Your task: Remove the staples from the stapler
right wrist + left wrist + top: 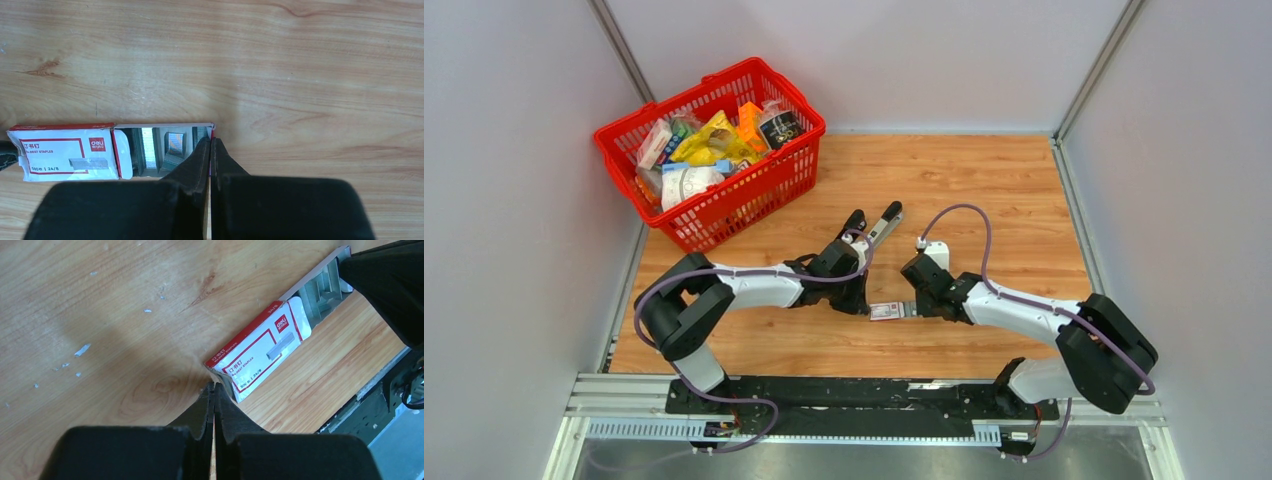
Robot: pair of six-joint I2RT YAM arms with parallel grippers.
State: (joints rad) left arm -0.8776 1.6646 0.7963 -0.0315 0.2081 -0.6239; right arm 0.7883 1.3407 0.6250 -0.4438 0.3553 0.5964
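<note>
**A:** Which way does the stapler (pixel 879 228) lie from my jaws?

**B:** It is behind both pairs. In the top view it sits on the surface (pixel 1004 190) just past the left arm (pixel 764 283) at the wrist, on the far side. Its long axis runs on a slant, from near-left to far-right. It seems to be splayed open in a V, though I judge that only from the two dark prongs. Neither wrist camera has it in view.

**A:** And what are the jaws doing?

**B:** Both are down at the staple box (pixel 886 311), facing each other along its length. My left jaws are closed, with the fingertips (pixel 206 402) at the sleeve's near corner. I cannot tell whether any card is caught between them. My right jaws are closed on the end wall of the pulled-out tray (pixel 165 125), and boxed strips (pixel 148 147) show inside it.

**A:** So which arm goes for the stapler?

**B:** I'd say the left, since its wrist is nearly beside it. The right arm (pixel 1014 305) is farther off. Either way, the jaws would have to let go, lift and swing away from me, then line up across that slanted axis.

**A:** Can you see the staples in the magazine?

**B:** I can't. From above they are too small to make out.
</note>
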